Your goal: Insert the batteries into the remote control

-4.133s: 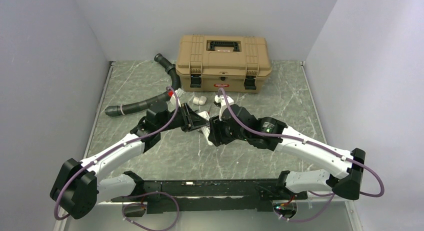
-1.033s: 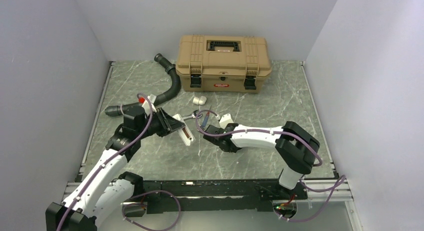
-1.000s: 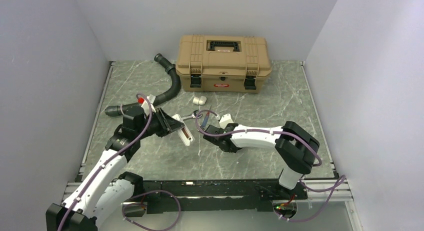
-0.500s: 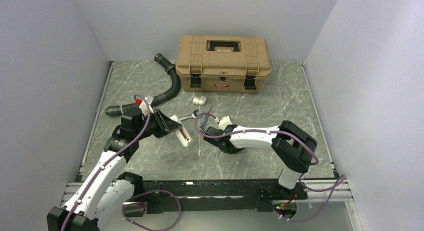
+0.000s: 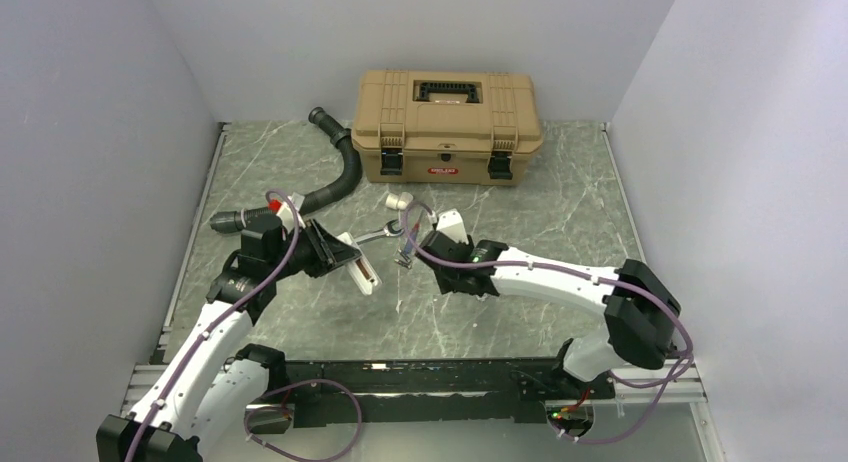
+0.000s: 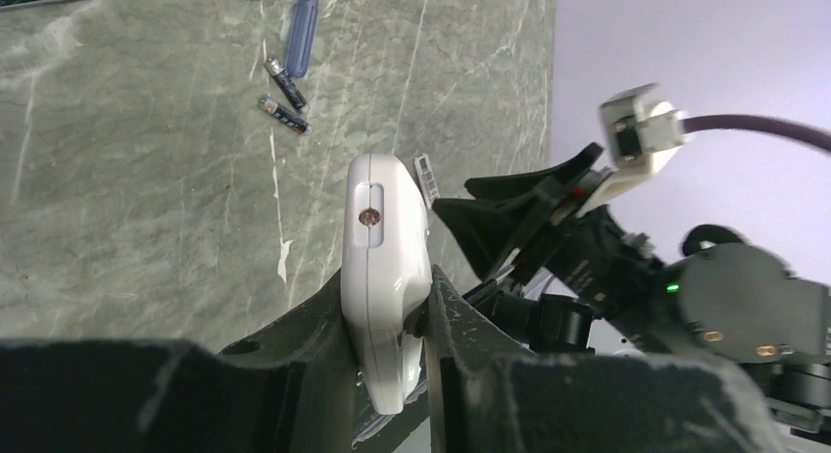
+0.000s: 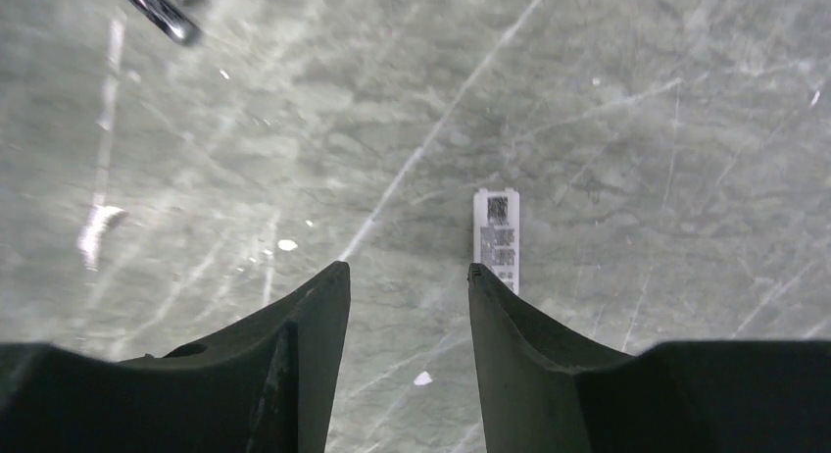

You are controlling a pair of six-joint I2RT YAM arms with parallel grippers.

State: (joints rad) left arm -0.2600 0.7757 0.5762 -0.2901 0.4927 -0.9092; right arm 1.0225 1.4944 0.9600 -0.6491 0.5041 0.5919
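Note:
The remote control (image 6: 385,239) is a slim white handset, held on edge off the table with my left gripper (image 6: 387,276) shut on its sides. From above, the remote control (image 5: 362,272) hangs left of centre. Two small batteries (image 6: 283,98) lie loose on the marble beyond it, below a blue screwdriver (image 6: 302,39). My right gripper (image 7: 406,269) hovers over bare marble with its jaws open and nothing between them. In the top view the right gripper (image 5: 458,276) is just right of the remote. The batteries (image 7: 162,10) show at the right wrist view's top left.
A small white labelled plate (image 7: 496,235) lies flat by my right fingertip. A wrench (image 5: 375,234), a stubby white cylinder (image 5: 400,200), a black ribbed hose (image 5: 310,192) and a closed tan toolbox (image 5: 447,112) stand further back. Grey walls close both sides.
My right gripper is still part open and its arm has stretched out, the elbow swinging right. The left arm has drawn the remote slightly back and left.

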